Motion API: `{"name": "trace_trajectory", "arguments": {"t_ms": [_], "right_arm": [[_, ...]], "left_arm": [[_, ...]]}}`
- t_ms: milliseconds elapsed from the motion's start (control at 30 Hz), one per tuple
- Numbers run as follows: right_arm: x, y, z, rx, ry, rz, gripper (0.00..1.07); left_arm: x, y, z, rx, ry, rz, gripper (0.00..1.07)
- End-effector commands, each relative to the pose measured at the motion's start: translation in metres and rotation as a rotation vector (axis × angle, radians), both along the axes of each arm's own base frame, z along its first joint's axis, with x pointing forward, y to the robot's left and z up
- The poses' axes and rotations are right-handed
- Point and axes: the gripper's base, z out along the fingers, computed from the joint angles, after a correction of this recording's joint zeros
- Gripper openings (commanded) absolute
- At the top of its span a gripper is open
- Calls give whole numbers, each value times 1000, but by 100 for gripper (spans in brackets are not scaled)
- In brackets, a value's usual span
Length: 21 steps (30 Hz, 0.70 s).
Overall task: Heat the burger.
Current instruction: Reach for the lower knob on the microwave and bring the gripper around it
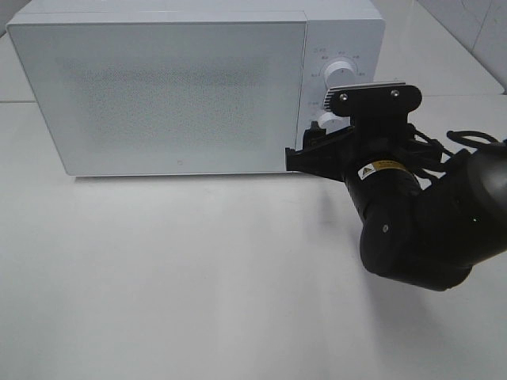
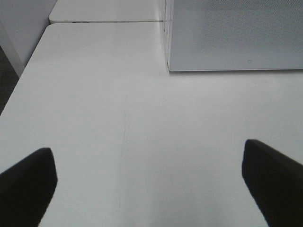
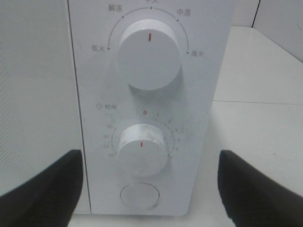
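Observation:
The burger is out of view. The white microwave [image 1: 174, 95] stands at the back of the table with its door [image 1: 158, 91] closed. My right gripper [image 1: 311, 152] is open right in front of the control panel. In the right wrist view its fingers [image 3: 42, 189] flank the lower timer knob [image 3: 142, 150] and the round button [image 3: 139, 195] without touching them. The timer knob's red mark points up, toward the 0. The upper power knob [image 3: 149, 53] has its mark pointing up. My left gripper [image 2: 149, 184] is open over bare table, holding nothing.
The white table [image 1: 198, 269] stretches in front of the microwave. Its left edge [image 2: 19, 90] shows in the left wrist view, with a second table surface [image 2: 104, 9] behind. The right arm's black body [image 1: 420, 222] hangs over the table's right side.

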Motion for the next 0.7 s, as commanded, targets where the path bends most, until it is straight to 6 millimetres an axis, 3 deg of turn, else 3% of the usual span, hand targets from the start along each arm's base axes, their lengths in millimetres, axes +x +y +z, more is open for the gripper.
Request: {"name": "trace_trajectory", "arguments": {"t_ms": [33,400,700], "right_arm": [[7,0,0,2,-12,3,76],[30,11,-14,-12,-4,40,76],[46,8,-20,-6,-6,12,76]], "left_arm": [[-3,0,0,-5,-29,7,101],[-3,0,0,-5,-29,7,101],[-3,0,0,-5,-29,7,101]]}}
